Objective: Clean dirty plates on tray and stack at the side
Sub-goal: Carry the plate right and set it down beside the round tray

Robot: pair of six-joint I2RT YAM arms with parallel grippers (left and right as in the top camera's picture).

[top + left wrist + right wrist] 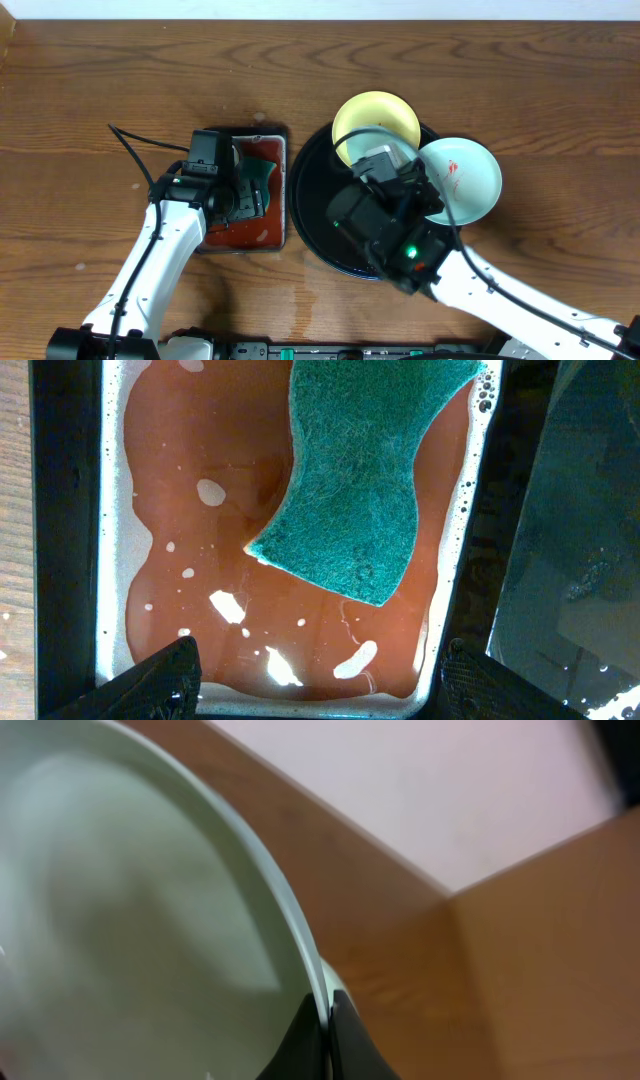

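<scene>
Overhead, we find the mint plate (465, 180), smooth and shallow with a red smear, overhanging the right edge of the glossy black tray (312, 215). The yellow plate (385, 118) sits at the tray's far rim. Our right claw (325, 1030) pinches only the plate's thin, slick lip, so we judge it may slip onto the desk (100, 80). Our left claw (320, 678) hangs wide above the coarse green sponge (370, 470), which lies in reddish liquid (200, 560) and could drip.
</scene>
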